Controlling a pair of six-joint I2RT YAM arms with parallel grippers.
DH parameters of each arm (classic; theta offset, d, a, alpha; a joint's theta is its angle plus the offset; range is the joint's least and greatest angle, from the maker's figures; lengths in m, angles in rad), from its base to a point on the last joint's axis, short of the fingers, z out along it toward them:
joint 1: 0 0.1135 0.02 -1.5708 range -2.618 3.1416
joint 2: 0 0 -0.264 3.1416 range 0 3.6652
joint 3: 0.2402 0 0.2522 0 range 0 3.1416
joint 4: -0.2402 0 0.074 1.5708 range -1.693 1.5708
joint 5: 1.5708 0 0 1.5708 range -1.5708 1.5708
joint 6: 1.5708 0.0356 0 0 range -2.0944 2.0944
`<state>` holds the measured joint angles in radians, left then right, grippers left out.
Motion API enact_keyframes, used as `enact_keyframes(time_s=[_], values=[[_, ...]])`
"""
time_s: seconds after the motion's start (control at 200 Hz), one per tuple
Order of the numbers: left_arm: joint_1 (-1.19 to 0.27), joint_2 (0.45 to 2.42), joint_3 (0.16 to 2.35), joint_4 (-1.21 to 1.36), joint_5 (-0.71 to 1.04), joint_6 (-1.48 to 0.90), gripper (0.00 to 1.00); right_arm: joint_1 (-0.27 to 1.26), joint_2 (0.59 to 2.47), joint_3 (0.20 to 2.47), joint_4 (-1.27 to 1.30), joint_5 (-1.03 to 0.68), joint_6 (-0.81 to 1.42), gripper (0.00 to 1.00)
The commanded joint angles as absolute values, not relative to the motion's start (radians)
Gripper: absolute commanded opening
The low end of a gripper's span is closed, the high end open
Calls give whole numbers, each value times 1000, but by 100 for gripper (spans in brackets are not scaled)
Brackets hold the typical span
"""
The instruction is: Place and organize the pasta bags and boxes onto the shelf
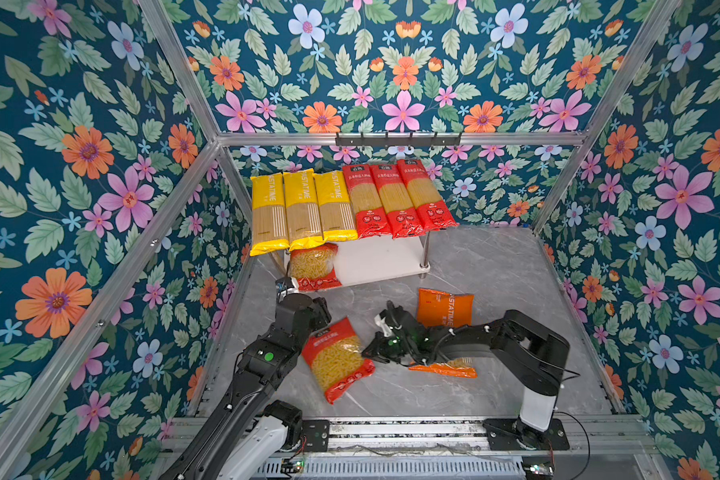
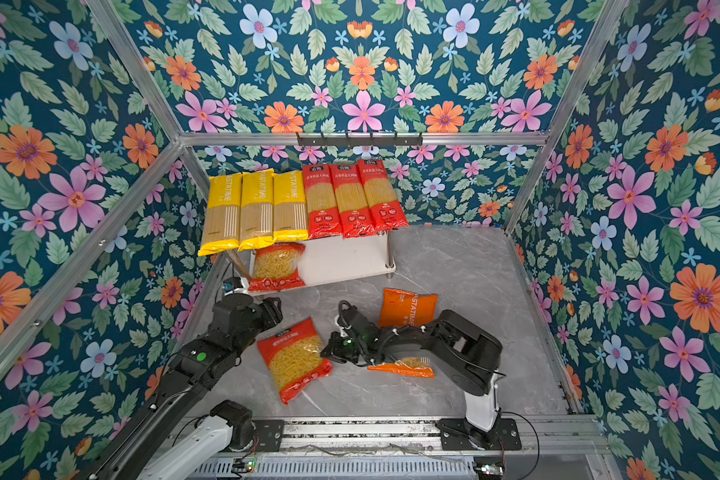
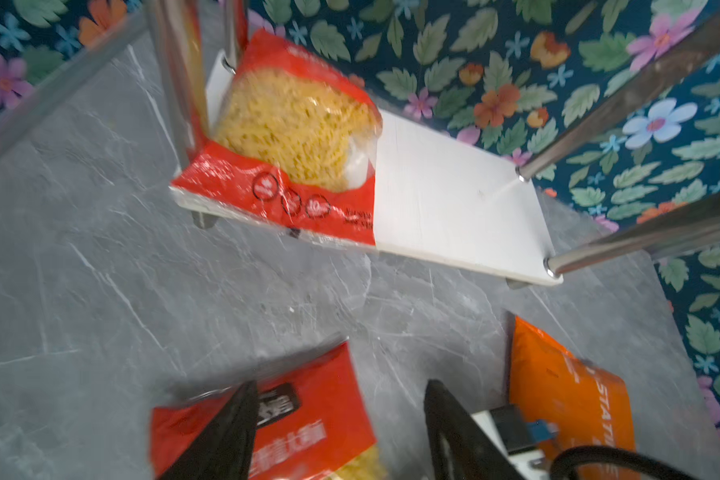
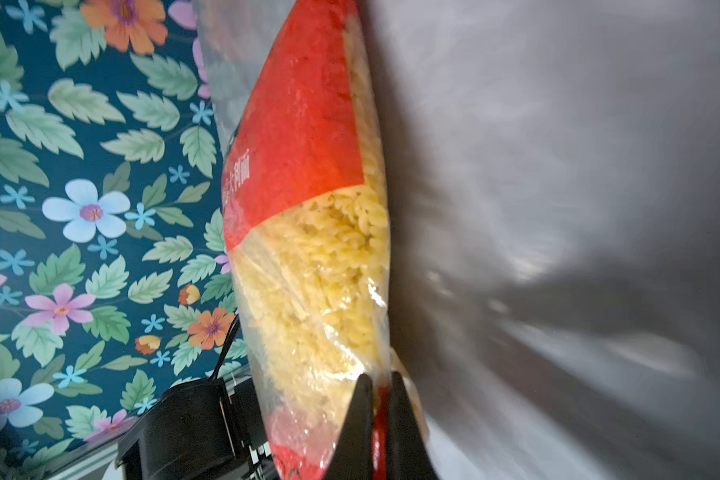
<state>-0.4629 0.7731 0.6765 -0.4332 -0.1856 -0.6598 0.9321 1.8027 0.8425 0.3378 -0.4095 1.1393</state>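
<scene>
Right jaws: clamped on short red bag (image 1: 337, 357) seam. Left jaws: half-spread, empty. Lift clear, lay beside shelved bag (image 1: 313, 266), lower shelf board (image 1: 383, 259).

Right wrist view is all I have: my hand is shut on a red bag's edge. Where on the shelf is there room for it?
Observer: In both top views the lower board is bare except at its left end, where a second red bag lies.
Operator: And the top tier?
Observer: Covered: three yellow packs and three red packs, side by side.
Operator: What else is on the table?
Observer: Besides your red bag, one orange bag, partly under the right arm.
</scene>
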Motion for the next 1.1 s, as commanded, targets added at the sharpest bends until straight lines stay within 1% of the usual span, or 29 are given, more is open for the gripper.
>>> enact_keyframes(time_s=[0.0, 0.1, 0.12, 0.185, 0.26, 0.29, 0.36, 0.45, 0.555, 0.7, 0.9, 0.925, 1.095], values=[[-505, 794, 620, -331, -119, -710, 66, 868, 1673, 719, 294, -341, 1127, 0], [-606, 841, 594, -301, -142, -747, 67, 835, 1551, 670, 157, -295, 1083, 0], [-626, 850, 588, -299, -150, -752, 68, 831, 1540, 673, 131, -292, 1069, 3], [-683, 856, 556, -296, -162, -792, 70, 823, 1517, 698, 53, -290, 1019, 17], [-698, 837, 500, -274, -124, -852, 73, 815, 1516, 745, -47, -280, 969, 33], [-699, 825, 472, -258, -107, -872, 75, 810, 1518, 762, -82, -266, 959, 38], [-701, 802, 408, -202, -69, -905, 79, 801, 1527, 790, -119, -239, 945, 47], [-701, 797, 344, -123, -27, -935, 81, 798, 1555, 834, -151, -233, 932, 54], [-704, 825, 300, -22, 19, -961, 81, 799, 1585, 867, -162, -249, 923, 56], [-719, 874, 251, 114, 68, -999, 79, 804, 1614, 867, -98, -258, 943, 56], [-772, 962, 238, 172, 62, -1006, 75, 835, 1649, 892, -56, -264, 958, 57], [-779, 970, 234, 183, 60, -1008, 74, 840, 1687, 895, -48, -267, 961, 57], [-800, 1011, 226, 238, 39, -1010, 70, 871, 1724, 898, -5, -256, 993, 56]])
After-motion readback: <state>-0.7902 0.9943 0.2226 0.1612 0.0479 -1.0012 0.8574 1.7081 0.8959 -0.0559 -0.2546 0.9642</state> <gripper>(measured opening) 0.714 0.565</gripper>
